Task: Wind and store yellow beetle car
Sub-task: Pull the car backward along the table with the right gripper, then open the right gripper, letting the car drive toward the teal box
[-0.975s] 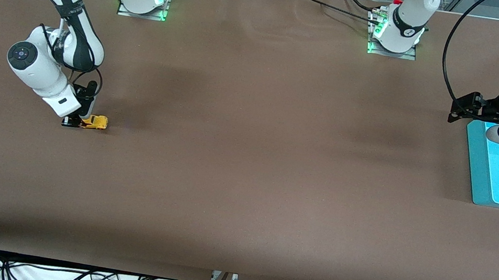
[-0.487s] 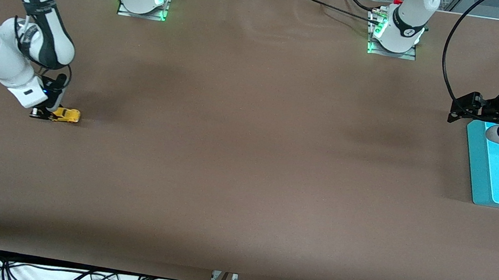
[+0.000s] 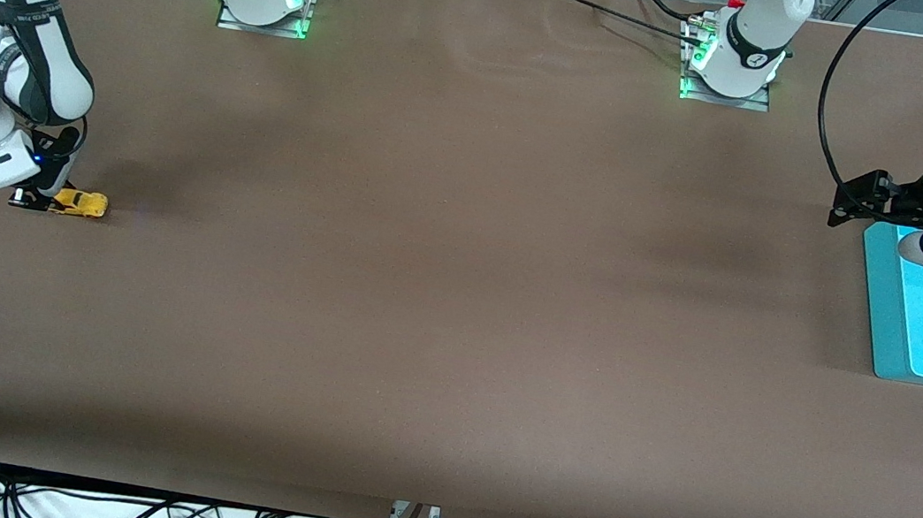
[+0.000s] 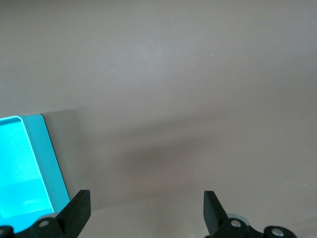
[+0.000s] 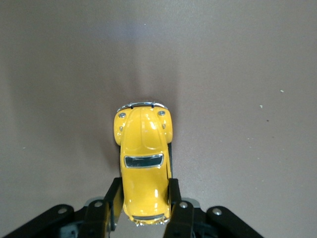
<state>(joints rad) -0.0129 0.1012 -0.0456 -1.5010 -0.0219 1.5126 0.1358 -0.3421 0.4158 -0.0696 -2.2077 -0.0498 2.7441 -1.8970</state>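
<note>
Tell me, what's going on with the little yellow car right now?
Right gripper shut on yellow beetle car, on the table at the right arm's end. Left gripper open, waiting over the teal tray. Nothing blocking.

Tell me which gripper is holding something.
The right gripper, low at the right arm's end of the table, is shut on the yellow beetle car. The left gripper is open and empty beside the teal tray.

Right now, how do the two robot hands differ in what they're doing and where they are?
The right hand is shut on the yellow beetle car, low on the table at the right arm's end; the left hand is open and holds nothing. The right hand has the car on the brown table; the left hand is over the edge of the teal tray. Both have black two-finger tips.
</note>
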